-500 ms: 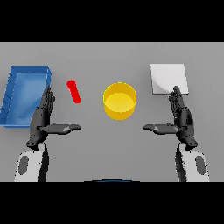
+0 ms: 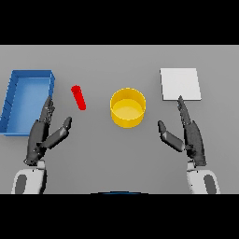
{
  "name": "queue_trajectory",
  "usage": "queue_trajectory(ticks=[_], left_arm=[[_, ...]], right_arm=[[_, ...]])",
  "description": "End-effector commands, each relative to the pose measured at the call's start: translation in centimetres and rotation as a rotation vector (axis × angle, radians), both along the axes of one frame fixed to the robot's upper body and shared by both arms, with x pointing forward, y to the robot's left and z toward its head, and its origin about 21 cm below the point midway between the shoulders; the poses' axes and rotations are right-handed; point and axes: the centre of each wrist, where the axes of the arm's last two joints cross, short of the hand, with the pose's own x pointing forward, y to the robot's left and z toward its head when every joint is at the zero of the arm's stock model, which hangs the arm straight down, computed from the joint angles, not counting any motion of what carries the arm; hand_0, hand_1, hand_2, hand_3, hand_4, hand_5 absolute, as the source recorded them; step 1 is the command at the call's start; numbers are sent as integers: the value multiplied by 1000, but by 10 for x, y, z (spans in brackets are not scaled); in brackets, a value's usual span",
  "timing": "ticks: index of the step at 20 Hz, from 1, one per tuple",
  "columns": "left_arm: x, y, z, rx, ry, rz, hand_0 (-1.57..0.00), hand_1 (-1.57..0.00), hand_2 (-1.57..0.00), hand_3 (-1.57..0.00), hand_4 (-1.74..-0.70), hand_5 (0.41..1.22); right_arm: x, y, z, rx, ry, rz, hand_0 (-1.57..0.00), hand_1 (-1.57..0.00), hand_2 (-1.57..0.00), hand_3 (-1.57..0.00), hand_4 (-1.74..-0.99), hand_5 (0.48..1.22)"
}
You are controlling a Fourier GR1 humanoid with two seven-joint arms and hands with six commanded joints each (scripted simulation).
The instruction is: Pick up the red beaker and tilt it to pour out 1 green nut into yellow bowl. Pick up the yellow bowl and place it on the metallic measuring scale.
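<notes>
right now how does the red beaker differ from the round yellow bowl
The slim red beaker is a narrow tube, while the round yellow bowl is wide and squat. The beaker lies nearer the robot's left hand; the bowl sits mid-table, closer to the flat metallic scale. Both rest on the grey table, untouched.

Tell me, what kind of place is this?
Probably a lab-style bench: a grey table holding a red beaker, a yellow bowl, a scale and a blue tray.
</notes>
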Motion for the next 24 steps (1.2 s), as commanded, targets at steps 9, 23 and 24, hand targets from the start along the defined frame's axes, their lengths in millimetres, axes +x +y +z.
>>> queue_trajectory(ticks=[9, 23, 24], left_arm=[[24, -16, -10, 58, 36, -26, 1, 1, 1, 1, -1116, 627], [103, -35, -37, 81, 31, -24, 1, 1, 1, 1, -1206, 636], [107, -39, -39, 90, 32, -28, 1, 1, 1, 1, -1221, 643]], right_arm=[[-5, 1, 7, 2, 9, -18, 1, 1, 1, 1, -1143, 650], [-2, -3, 11, 30, 8, -14, 1, 1, 1, 1, -1247, 673], [0, -2, 11, 32, 13, -12, 1, 1, 1, 1, -1247, 675]])
